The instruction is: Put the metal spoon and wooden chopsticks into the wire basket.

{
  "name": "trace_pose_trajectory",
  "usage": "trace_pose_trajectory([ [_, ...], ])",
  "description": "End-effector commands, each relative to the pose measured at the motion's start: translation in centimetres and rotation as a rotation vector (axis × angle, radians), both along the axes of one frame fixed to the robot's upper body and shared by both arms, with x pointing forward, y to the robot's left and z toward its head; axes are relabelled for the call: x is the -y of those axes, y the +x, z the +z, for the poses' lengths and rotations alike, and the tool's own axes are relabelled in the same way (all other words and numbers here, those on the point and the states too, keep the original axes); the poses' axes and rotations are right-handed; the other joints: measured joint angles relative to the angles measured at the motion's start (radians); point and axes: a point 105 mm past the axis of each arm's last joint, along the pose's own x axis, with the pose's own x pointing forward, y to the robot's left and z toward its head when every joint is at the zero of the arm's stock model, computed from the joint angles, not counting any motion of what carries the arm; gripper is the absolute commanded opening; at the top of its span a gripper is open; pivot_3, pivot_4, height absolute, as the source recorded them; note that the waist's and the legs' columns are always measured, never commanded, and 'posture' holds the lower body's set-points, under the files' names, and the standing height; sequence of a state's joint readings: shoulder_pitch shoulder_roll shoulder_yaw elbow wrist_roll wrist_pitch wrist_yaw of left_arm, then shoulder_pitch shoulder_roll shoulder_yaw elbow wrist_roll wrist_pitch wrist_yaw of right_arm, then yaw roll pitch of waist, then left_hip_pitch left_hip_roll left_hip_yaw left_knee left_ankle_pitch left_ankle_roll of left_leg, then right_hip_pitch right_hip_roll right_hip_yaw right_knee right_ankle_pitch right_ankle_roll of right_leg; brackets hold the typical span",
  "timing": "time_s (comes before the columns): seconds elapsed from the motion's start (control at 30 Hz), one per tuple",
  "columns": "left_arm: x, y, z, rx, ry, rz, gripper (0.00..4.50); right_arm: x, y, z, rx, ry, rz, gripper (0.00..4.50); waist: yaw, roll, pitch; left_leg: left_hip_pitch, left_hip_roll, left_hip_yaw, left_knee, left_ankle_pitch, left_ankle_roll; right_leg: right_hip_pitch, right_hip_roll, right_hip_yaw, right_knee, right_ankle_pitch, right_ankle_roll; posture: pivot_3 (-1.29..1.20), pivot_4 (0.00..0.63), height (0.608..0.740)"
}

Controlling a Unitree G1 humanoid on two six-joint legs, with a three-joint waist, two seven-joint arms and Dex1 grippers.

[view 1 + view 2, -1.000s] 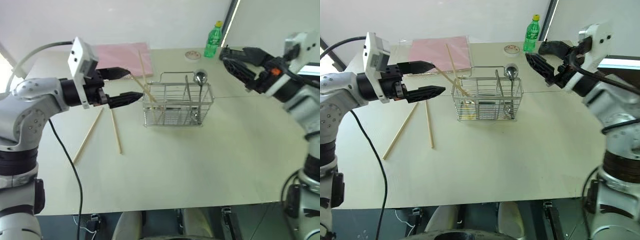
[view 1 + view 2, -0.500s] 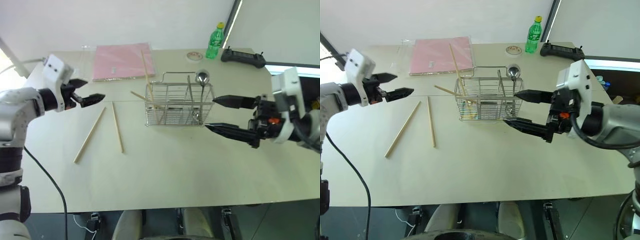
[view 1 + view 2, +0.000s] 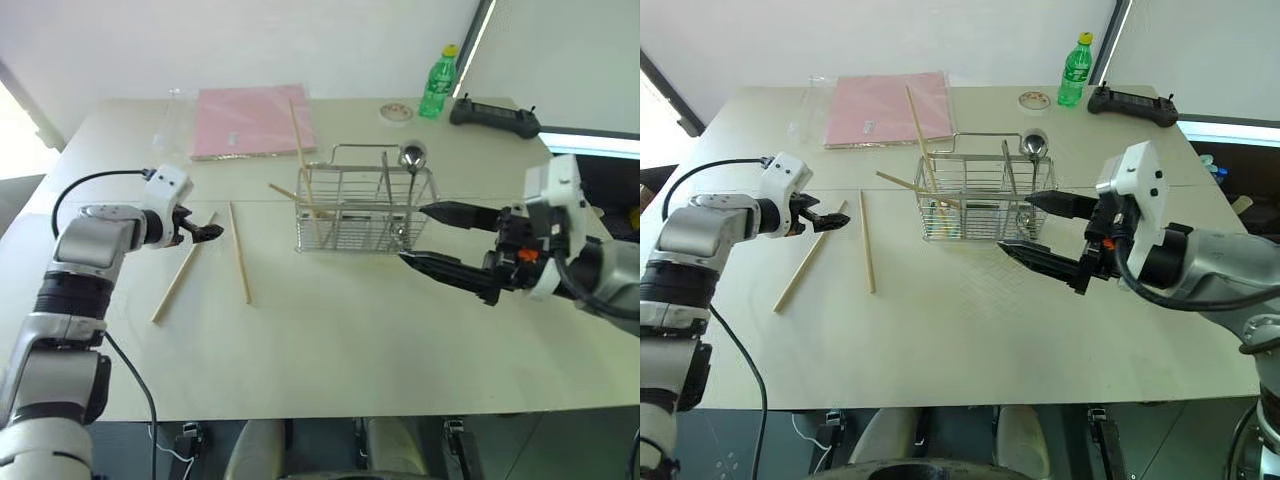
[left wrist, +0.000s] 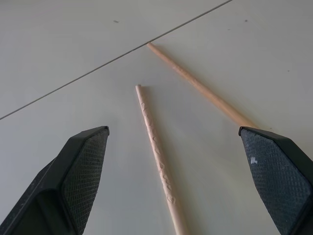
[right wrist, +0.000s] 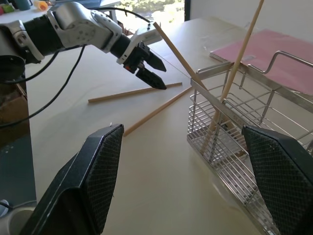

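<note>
Wooden chopsticks [image 4: 159, 152] flat on table, between open left hand [image 4: 178, 166] fingers.

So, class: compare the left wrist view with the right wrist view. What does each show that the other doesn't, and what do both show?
Left wrist view only: the left gripper's own open fingers, close up, straddling the chopstick ends.

Right wrist view only: the wire basket with two chopsticks leaning in it, a pink folder behind, the right gripper's open fingers, and the left arm reaching down.

Both: the two loose chopsticks lying on the table.
</note>
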State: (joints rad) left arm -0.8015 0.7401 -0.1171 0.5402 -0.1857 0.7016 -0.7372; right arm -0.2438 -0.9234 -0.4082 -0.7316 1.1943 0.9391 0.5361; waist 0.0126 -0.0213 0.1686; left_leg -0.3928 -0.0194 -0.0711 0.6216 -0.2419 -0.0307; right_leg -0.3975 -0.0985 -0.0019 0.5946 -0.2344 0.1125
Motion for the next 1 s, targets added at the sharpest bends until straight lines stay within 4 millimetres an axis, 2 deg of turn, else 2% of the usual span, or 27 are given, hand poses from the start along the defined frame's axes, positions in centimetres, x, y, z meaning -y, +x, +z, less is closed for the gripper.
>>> trace_pose_trajectory([
  [0.03,-0.6,1.0,0.8,0.031,0.028,0.012,4.50,-0.2,-0.8,0.9,0.061,0.025,-0.014,3.94,0.000,0.000,0.000,0.000,0.000,0.000,0.000,0.000,0.000,0.000,0.000,0.000,0.000,0.000,0.000,0.00,0.150,0.721],
  [0.47,0.8,1.6,-3.0,-0.090,0.010,-0.027,4.50,-0.1,-1.6,0.4,0.033,0.025,-0.052,3.94,0.004,0.000,-0.001,0.001,0.000,-0.001,0.002,0.000,0.000,0.003,-0.002,-0.001,0.000,0.000,0.000,0.00,0.150,0.721],
  [0.57,0.6,1.6,-3.1,-0.099,-0.003,-0.016,3.61,-0.1,-2.1,-0.1,-0.002,0.000,-0.023,3.99,0.004,0.000,-0.002,0.002,0.000,-0.001,0.003,0.000,0.000,0.005,-0.004,-0.002,0.000,0.000,0.000,0.00,0.150,0.721],
  [0.8,0.4,1.7,-2.5,-0.079,-0.017,-0.003,0.06,0.0,-2.0,-0.1,-0.006,0.001,-0.018,3.99,0.001,0.000,-0.002,0.002,0.000,-0.004,0.004,0.000,0.000,0.005,-0.005,-0.001,0.000,0.000,0.000,0.00,0.150,0.721],
  [0.97,0.2,1.8,-2.3,-0.073,-0.028,0.015,0.02,0.0,-2.0,-0.2,-0.008,0.002,-0.017,3.99,0.001,0.000,-0.002,0.001,0.000,-0.004,0.004,0.000,0.000,0.004,-0.005,-0.002,0.000,0.000,0.001,0.00,0.150,0.721],
  [1.0,0.5,1.9,-1.6,-0.078,-0.104,0.032,0.02,0.0,-1.9,-0.2,-0.008,0.004,-0.017,3.99,0.001,0.000,-0.002,0.001,0.000,-0.004,0.004,0.000,0.000,0.004,-0.005,-0.002,0.000,0.000,0.001,0.00,0.150,0.721],
])
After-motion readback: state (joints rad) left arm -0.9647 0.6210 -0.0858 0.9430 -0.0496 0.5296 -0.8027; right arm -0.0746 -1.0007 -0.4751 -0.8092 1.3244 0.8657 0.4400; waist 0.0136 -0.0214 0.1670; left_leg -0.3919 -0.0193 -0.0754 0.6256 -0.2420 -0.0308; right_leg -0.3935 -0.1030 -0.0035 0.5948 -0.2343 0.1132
